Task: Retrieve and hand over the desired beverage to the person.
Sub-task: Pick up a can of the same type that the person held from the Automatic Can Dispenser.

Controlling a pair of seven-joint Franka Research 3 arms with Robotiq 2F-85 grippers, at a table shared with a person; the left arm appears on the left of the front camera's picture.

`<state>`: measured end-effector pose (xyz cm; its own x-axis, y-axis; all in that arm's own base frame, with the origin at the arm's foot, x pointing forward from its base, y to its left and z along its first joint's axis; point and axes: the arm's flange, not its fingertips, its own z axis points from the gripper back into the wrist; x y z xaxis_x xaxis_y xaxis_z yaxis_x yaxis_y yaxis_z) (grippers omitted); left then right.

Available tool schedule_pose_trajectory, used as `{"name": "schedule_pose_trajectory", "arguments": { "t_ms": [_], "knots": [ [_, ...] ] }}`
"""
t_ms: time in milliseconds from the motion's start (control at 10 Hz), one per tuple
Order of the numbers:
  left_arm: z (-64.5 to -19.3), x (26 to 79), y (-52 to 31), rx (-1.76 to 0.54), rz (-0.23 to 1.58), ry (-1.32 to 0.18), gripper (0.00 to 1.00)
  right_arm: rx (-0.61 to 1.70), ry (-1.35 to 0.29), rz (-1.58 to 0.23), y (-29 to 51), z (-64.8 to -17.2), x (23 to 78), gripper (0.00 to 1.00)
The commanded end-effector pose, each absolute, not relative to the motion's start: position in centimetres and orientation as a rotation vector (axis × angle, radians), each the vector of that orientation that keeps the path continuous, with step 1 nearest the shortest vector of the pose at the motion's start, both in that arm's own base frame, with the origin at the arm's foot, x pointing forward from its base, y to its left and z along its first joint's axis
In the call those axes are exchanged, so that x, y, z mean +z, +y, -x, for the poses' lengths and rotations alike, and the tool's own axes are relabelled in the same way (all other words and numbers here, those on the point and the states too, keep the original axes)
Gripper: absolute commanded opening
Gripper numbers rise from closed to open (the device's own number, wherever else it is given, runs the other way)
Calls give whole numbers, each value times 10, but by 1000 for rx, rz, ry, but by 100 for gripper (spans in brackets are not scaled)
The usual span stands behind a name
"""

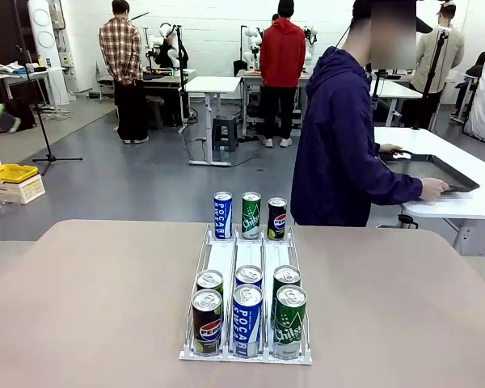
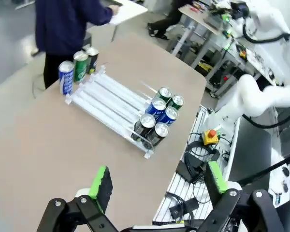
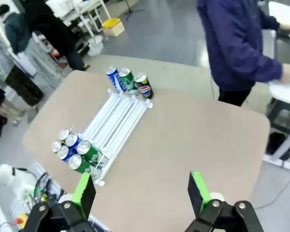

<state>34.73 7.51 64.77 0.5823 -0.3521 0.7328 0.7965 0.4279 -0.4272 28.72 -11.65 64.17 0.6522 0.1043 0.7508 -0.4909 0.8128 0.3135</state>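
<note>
A white wire can rack point(image 1: 246, 311) stands mid-table with three lanes. At its near end sit several cans: a dark Pepsi can point(image 1: 207, 321), a blue Pocari can point(image 1: 246, 320) and a green Chilsung can point(image 1: 289, 320) in front, more behind them. At its far end stand a blue can point(image 1: 222, 215), a green can point(image 1: 250, 214) and a dark Pepsi can point(image 1: 276, 218). The person point(image 1: 339, 141) in a dark navy hooded jacket stands at the far side, turned to a side table, hands on a dark tray point(image 1: 428, 171). My left gripper point(image 2: 157, 191) and right gripper point(image 3: 141, 191) hang open, high above the table, holding nothing.
The rack point(image 2: 111, 104) lies well ahead of the left gripper, and the rack point(image 3: 118, 123) ahead-left of the right gripper. Bare tan tabletop point(image 1: 89, 307) spreads on both sides. Other people and desks stand far back. The right arm's white base point(image 2: 253, 96) is beyond the table edge.
</note>
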Motion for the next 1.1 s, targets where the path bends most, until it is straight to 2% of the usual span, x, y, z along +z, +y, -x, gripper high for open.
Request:
{"name": "schedule_pose_trajectory", "arguments": {
  "t_ms": [0,200,300,400,1000],
  "knots": [
    [-350,658,74,-678,779,-588,100,344,-763,-538,-114,-291,637,100],
    [-348,659,75,-629,702,-613,100,348,-717,-534,-116,-300,633,100],
    [-351,654,90,-686,779,-587,100,367,-702,-540,-112,-304,632,100],
    [-351,654,90,-686,779,-587,100,318,-743,-526,-119,-292,632,100],
    [-351,654,90,-686,779,-587,100,318,-743,-526,-119,-292,632,100]
  ]
}}
